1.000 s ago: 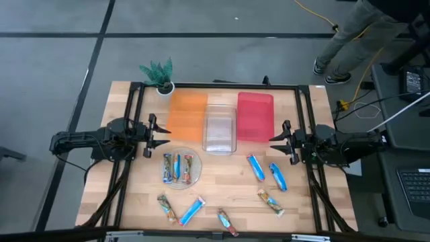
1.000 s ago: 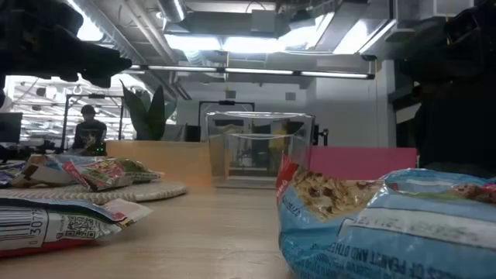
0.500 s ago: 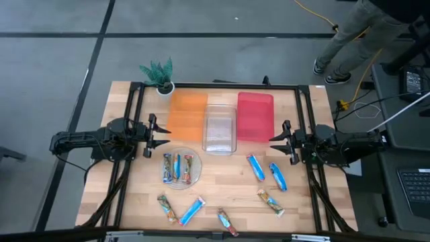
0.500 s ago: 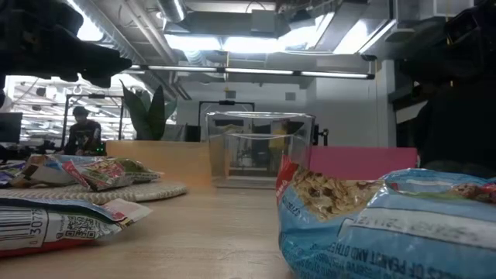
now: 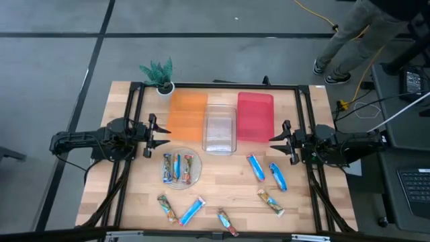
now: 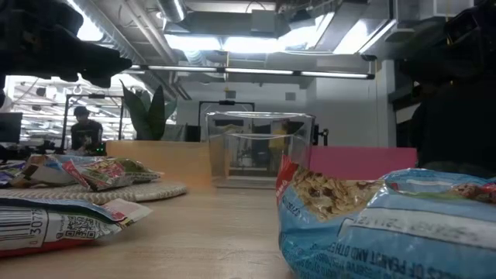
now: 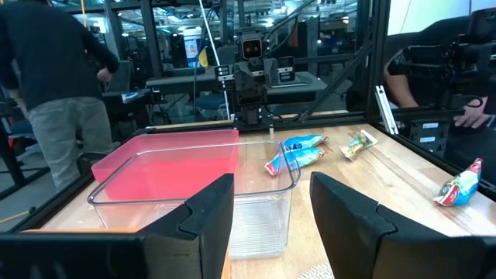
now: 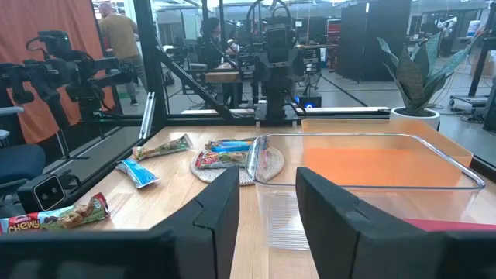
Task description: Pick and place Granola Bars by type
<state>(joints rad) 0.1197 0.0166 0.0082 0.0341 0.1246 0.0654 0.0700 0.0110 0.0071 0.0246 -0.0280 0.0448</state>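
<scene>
Several granola bars lie flat on the wooden table. Three sit on the round woven mat (image 5: 181,168). Two bright-blue bars (image 5: 255,167) (image 5: 278,176) lie right of centre, a tan bar (image 5: 270,202) nearer the near edge. Near the near edge also lie a tan bar (image 5: 167,208), a blue bar (image 5: 192,210) and another tan bar (image 5: 227,222). My left gripper (image 5: 161,136) hovers open at the table's left, level with the orange bin. My right gripper (image 5: 274,142) hovers open at the right, beside the red bin. Neither touches anything.
Three bins stand side by side at the table's far half: orange (image 5: 187,115), clear (image 5: 220,128), red (image 5: 255,116). A small potted plant (image 5: 160,74) stands at the far left corner. A black frame (image 5: 215,85) rims the table. A person (image 5: 359,33) stands beyond the far right corner.
</scene>
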